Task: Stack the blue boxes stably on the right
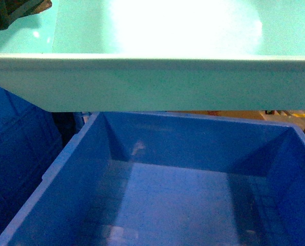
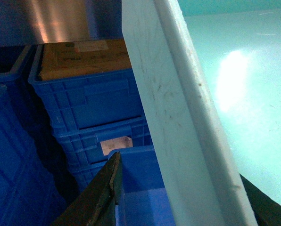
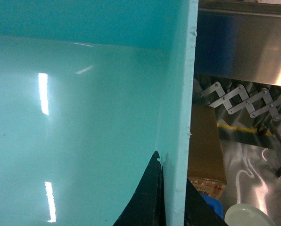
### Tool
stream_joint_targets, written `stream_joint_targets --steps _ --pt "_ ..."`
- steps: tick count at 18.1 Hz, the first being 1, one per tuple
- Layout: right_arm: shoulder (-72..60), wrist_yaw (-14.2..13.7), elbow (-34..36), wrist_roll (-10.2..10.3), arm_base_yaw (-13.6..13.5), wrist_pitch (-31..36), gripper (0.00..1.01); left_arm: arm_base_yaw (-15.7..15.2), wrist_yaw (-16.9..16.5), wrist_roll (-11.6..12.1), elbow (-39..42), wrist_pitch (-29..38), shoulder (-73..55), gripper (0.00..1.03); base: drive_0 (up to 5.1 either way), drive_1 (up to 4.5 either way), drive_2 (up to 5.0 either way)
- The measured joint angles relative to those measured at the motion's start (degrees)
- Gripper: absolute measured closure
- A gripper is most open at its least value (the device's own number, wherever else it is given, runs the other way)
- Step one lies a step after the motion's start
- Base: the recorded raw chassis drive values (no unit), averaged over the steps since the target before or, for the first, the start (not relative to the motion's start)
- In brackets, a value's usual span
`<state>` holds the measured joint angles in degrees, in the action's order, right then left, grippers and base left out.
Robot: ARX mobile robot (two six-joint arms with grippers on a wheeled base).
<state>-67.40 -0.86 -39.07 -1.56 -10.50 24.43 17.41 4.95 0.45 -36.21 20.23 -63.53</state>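
Note:
A turquoise blue box point(image 1: 152, 82) fills the top of the head view, hanging tilted above an open dark blue crate point(image 1: 168, 195). My right gripper point(image 3: 171, 169) is shut on the right wall of the blue box point(image 3: 84, 117), one finger inside and one outside. My left gripper point(image 2: 178, 167) straddles the left wall of the blue box point(image 2: 178, 117). Its outer finger point(image 2: 110, 183) stands apart from the wall with blue crate showing between, and its inner finger point(image 2: 265, 207) lies inside the tub. A dark part of the left gripper point(image 1: 14, 13) shows at the top left corner.
Dark blue ribbed crates point(image 2: 88, 103) are stacked to the left, the top one holding a brown cardboard box point(image 2: 84, 59). Another ribbed crate point(image 1: 14, 154) stands close on the left. On the right are a cardboard box point(image 3: 204, 141), a metal scissor gate point(image 3: 244, 99) and a white round lid point(image 3: 249, 216).

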Motion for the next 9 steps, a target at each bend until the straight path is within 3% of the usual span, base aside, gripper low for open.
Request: stream_joint_targets --steps 3,5,9 --pt "-0.1 0.1 0.0 -0.3 0.0 0.1 0.99 0.0 -0.6 0.0 -0.7 -1.3 -1.1 0.53 0.0 0.0 0.0" --pt "-1.6 1.7 0.6 -1.3 2.1 -1.1 0.99 -0.4 -2.8 -0.5 -3.4 -3.0 -6.0 0.53 0.0 0.0 0.0" --pt "-2.9 5.0 4.0 -1.7 5.3 -6.8 0.99 2.5 -1.9 -3.8 -4.2 -10.4 -10.8 0.54 0.0 0.0 0.0"
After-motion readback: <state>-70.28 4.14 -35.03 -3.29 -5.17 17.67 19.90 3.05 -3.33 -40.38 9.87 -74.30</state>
